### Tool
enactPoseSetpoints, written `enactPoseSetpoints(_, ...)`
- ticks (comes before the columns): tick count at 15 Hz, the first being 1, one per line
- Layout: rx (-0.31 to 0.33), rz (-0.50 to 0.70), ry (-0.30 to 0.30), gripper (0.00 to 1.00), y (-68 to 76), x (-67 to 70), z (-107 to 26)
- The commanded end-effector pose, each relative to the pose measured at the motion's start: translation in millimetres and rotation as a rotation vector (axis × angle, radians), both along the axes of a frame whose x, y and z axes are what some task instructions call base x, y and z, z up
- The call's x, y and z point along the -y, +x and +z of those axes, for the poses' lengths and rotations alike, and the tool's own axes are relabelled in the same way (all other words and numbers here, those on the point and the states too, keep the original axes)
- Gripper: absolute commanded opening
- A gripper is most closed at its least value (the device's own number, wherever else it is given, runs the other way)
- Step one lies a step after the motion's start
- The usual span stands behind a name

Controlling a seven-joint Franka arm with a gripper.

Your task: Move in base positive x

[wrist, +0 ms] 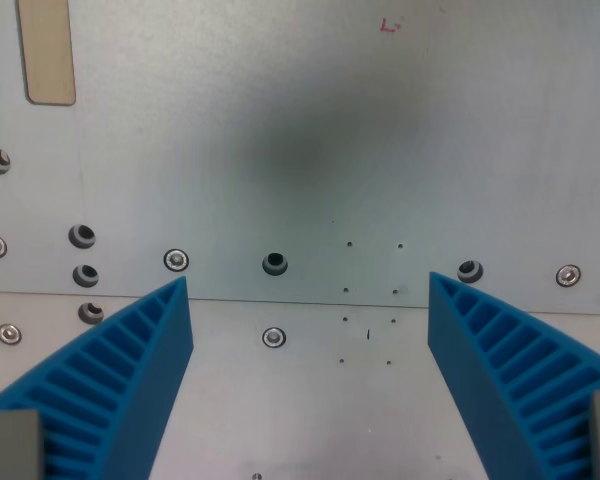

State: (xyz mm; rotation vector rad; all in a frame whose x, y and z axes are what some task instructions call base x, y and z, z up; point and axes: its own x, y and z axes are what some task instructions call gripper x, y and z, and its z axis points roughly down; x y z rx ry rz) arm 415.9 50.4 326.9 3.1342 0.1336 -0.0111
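Observation:
My gripper is open and empty. Its two blue ribbed fingers show at the bottom of the wrist view, one at the left and one at the right, spread wide apart. It hangs above a pale grey metal plate. A dark soft shadow lies on the plate near the middle, above the gap between the fingers. Nothing is between the fingers.
The plate has a seam running across, with screws and dark holes along it. A tan slot sits at the top left. A small red mark is at the top. Several tiny holes lie right of centre.

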Motion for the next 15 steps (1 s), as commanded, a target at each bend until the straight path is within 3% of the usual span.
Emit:
enactPoseSetpoints(1, 0.006, 0.000, 0.000, 1.00, 4.7, 0.5, 3.0)
enactPoseSetpoints(15, 0.006, 0.000, 0.000, 1.00, 75.5, 6.2, 1.0)
